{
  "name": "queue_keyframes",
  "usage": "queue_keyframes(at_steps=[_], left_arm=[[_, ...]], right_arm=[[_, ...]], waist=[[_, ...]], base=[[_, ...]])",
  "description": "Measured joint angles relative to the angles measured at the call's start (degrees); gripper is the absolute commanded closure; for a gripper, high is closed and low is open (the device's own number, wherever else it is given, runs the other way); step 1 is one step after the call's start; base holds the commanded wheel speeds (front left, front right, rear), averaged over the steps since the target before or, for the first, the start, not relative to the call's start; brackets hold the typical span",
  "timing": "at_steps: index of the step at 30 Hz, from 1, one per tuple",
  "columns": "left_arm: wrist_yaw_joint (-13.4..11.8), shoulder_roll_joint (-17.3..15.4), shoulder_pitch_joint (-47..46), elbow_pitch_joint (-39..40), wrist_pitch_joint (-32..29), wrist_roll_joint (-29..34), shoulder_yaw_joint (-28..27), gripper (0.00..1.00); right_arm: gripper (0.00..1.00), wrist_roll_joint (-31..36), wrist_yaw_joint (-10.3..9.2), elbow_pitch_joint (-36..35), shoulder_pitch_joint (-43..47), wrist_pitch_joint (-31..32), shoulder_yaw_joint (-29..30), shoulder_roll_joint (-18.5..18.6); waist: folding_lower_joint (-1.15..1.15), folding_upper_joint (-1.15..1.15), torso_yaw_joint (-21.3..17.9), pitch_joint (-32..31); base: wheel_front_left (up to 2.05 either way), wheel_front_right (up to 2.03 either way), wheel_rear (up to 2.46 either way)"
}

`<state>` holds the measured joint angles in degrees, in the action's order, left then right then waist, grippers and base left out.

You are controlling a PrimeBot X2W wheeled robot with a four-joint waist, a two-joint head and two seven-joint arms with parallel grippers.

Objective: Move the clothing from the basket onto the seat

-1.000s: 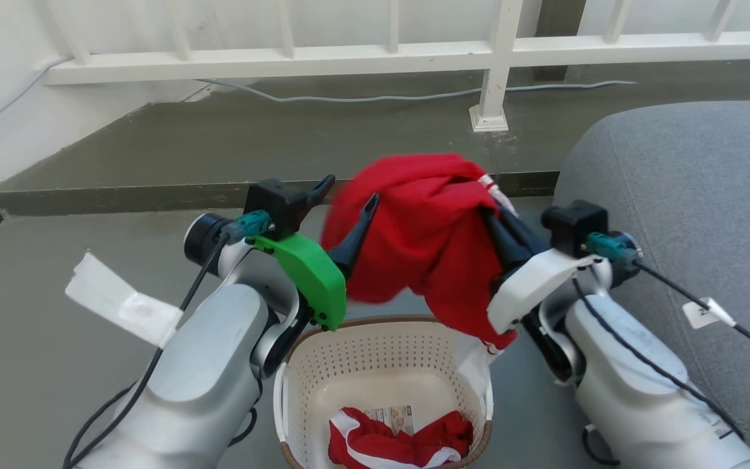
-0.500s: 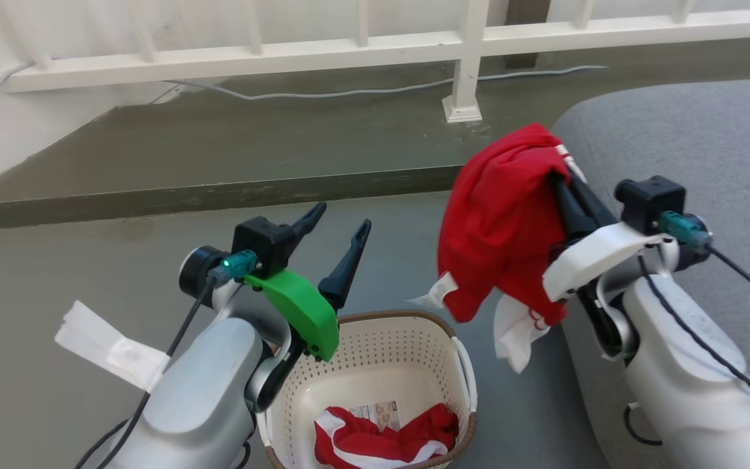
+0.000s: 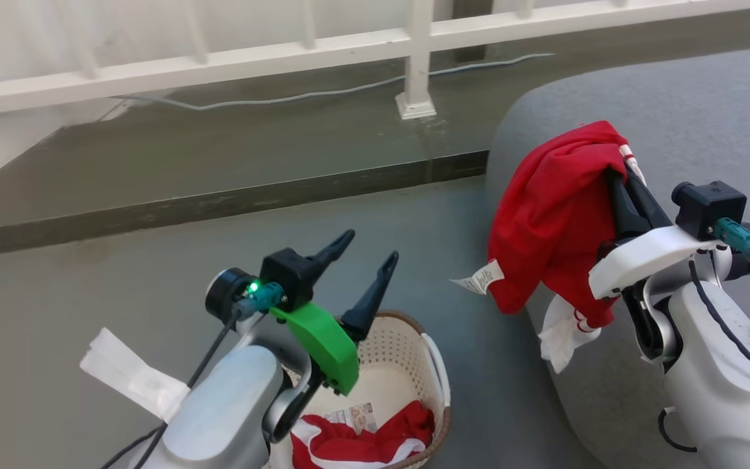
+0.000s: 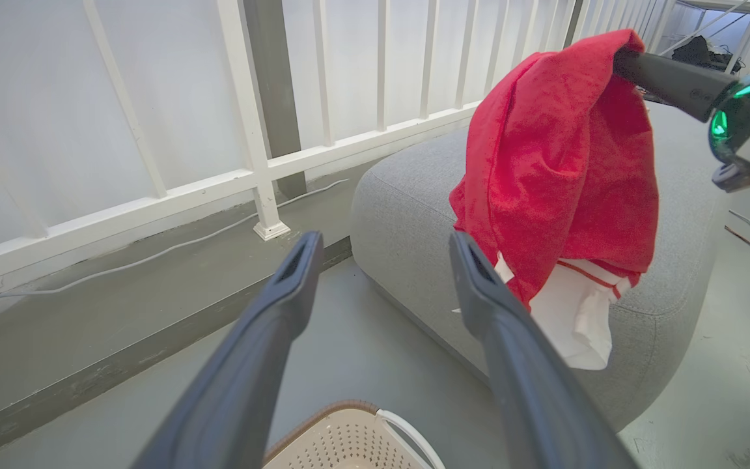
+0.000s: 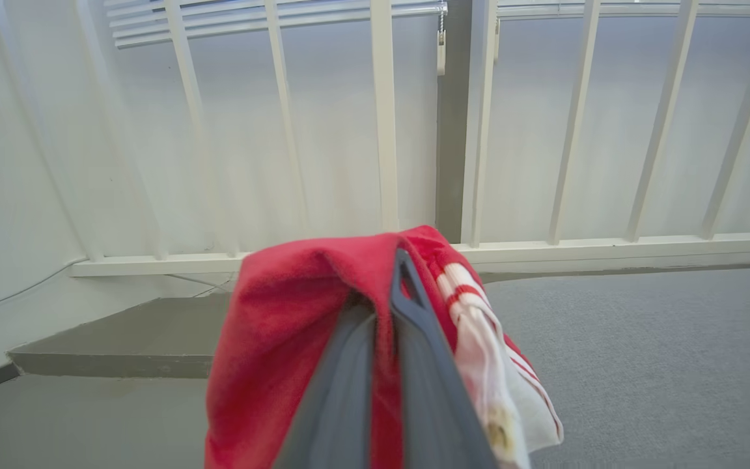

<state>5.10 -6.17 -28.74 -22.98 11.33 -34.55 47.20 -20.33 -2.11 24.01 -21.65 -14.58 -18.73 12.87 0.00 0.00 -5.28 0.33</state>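
1. Over on the robot's right, the right gripper [image 3: 617,182] has its two dark fingers pressed together on a red garment [image 3: 551,215], with fabric bunched up and draped over the fingertips.
2. That garment hangs in the air at the rounded edge of the grey seat [image 3: 674,98], partly in front of the cushion and partly over the floor [image 3: 121,280]. Whether its lowest fold touches the upholstery, I can't tell.
3. White trim [image 3: 560,332] with thin red stripes dangles at the bottom, and a small white label [image 3: 479,279] sticks out on the side facing the basket [image 3: 437,365].
4. Now the left gripper [image 3: 370,245]: fingers spread wide, nothing between them, poised above the basket.
5. The basket sits on the floor low in the head view, near the seat but apart from it, partly hidden behind the left arm.
6. Inside it, a second red garment [image 3: 362,446] with white stripes lies crumpled on the base, right beside a printed sticker [image 3: 355,417].
7. Behind it all stands a white railing [image 3: 414,52] on a raised step, with a pale cable [image 3: 323,94] running along its foot.
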Motion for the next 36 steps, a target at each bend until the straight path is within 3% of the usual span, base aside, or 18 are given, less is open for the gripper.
queue_keyframes(at_steps=[24,36], left_arm=[[0.51,0.25,2.1,3.67,0.66,1.07,3.31,0.0],[0.69,0.34,2.0,5.15,-0.04,1.57,4.81,0.0]], right_arm=[[1.0,0.68,-0.53,-5.49,3.51,0.0,6.09,1.71],[1.0,0.68,-0.58,-8.4,3.69,0.0,9.84,1.81]], waist=[[0.0,0.0,-13.29,2.85],[0.0,0.0,-15.37,6.73]], base=[[0.0,0.0,0.0],[0.0,0.0,0.0]])
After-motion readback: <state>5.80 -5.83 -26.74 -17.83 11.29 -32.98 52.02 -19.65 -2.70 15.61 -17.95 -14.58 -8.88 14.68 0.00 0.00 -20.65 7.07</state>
